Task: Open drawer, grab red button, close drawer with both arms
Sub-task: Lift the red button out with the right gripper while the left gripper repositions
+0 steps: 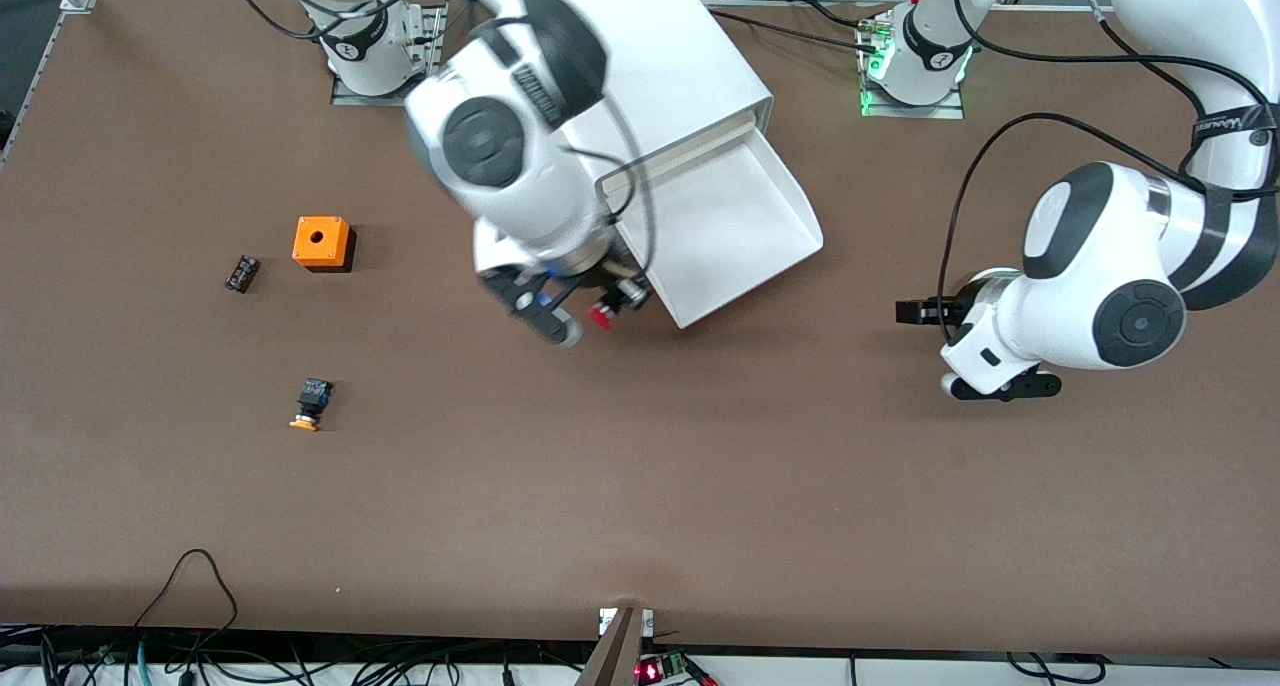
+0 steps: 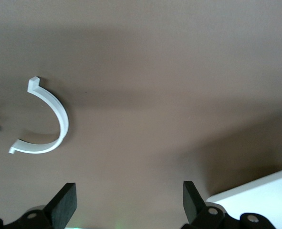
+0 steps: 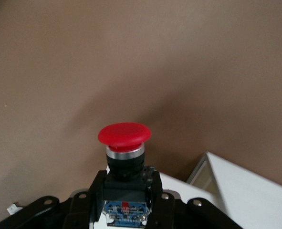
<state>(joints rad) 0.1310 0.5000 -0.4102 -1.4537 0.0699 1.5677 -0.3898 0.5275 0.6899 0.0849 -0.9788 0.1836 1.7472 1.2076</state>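
Note:
The white cabinet (image 1: 690, 66) lies on the table with one drawer (image 1: 745, 216) pulled out; the drawer looks empty. My right gripper (image 1: 590, 311) is shut on the button (image 1: 600, 315) by its black-and-blue body and holds it over the table beside the drawer's front corner. In the right wrist view the red cap (image 3: 124, 135) points away from the gripper (image 3: 126, 186), and a corner of the drawer (image 3: 245, 191) shows. My left gripper (image 1: 925, 341) is open and empty over bare table toward the left arm's end; its view shows the gripper (image 2: 130, 200) and a white corner (image 2: 260, 193).
An orange cube with a hole (image 1: 321, 242), a small black part (image 1: 241, 273) and a button with an orange-yellow cap (image 1: 311, 403) lie toward the right arm's end. A white curved piece (image 2: 47, 119) lies on the table in the left wrist view.

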